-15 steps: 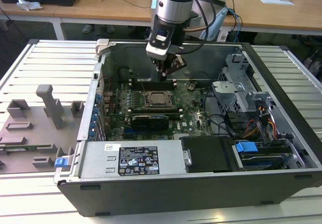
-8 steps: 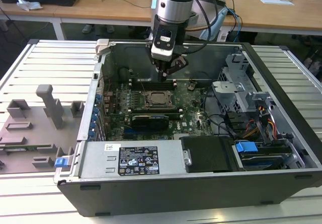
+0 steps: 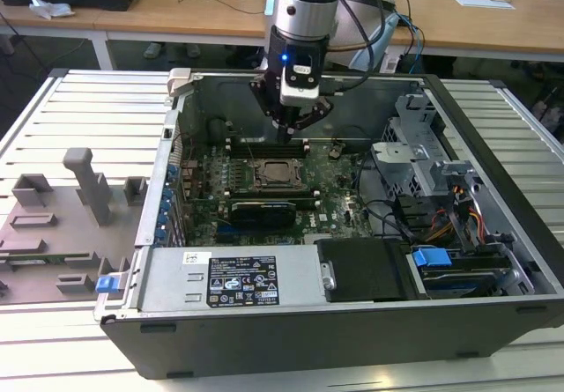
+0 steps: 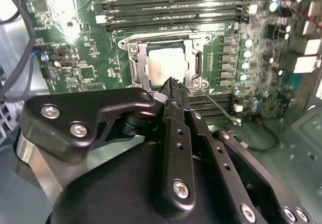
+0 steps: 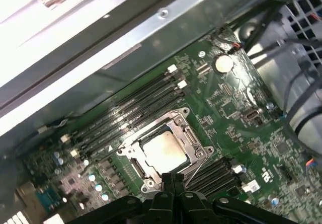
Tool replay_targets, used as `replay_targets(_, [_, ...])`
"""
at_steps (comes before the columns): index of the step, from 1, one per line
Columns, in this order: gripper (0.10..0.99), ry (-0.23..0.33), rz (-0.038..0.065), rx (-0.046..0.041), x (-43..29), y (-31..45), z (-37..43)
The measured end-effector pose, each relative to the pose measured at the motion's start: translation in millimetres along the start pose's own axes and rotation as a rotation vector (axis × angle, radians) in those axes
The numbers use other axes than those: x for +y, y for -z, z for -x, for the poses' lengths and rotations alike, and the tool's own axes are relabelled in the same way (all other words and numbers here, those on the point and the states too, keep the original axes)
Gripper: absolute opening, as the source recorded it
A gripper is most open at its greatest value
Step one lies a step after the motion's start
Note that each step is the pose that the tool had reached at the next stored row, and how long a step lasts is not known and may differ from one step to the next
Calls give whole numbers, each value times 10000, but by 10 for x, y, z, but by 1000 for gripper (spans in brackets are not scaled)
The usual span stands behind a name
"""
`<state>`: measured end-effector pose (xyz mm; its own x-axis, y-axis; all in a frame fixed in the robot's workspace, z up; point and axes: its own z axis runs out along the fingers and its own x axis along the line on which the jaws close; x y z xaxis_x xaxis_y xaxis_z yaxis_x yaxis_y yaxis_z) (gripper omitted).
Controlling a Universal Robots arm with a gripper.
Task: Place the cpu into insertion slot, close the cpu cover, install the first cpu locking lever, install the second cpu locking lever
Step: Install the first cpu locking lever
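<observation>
Slatted metal table [image 3: 79, 110] carries an open computer case [image 3: 352, 330] lying on its side, with wooden desks [image 3: 176, 13] behind it. We find the insertion slot [image 3: 257, 177] on the green circuit board [image 4: 85, 58] inside the case.

We note the cpu [image 4: 166, 65] seated in the insertion slot: a small flat square with a pale silver-beige top, lying level. The cpu cover [image 5: 193, 142], a thin silver frame, lies down flat over the insertion slot, and the chip's top shows through its square opening. Long black memory slots [image 4: 171, 7] run just beside the insertion slot. We cannot tell how the locking levers stand.

We record the gripper [image 3: 295, 126] hanging above the board near the insertion slot, on the side of the memory slots. In both wrist views its black fingertips [image 5: 169, 179] sit pressed together, and its tip [image 4: 172, 82] lines up with the edge of the insertion slot. It holds nothing, and in the exterior view it stands clear of the board.
</observation>
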<state>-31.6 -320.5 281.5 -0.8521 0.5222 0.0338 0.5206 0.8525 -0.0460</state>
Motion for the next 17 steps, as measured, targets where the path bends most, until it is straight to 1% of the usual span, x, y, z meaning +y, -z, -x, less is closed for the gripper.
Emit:
replay_targets(5, [106, 760, -25, -35, 0, 0, 0])
replay_targets(9, [106, 1535, -51, -71, 0, 0, 0])
replay_targets(13, [106, 2396, -80, -111, 0, 0, 0])
replay_targets(14, [106, 2701, -91, -125, 0, 0, 0])
replay_targets(16, [106, 3059, -102, -141, 0, 0, 0])
replay_targets(17, [106, 3418, -115, -158, 0, 0, 0])
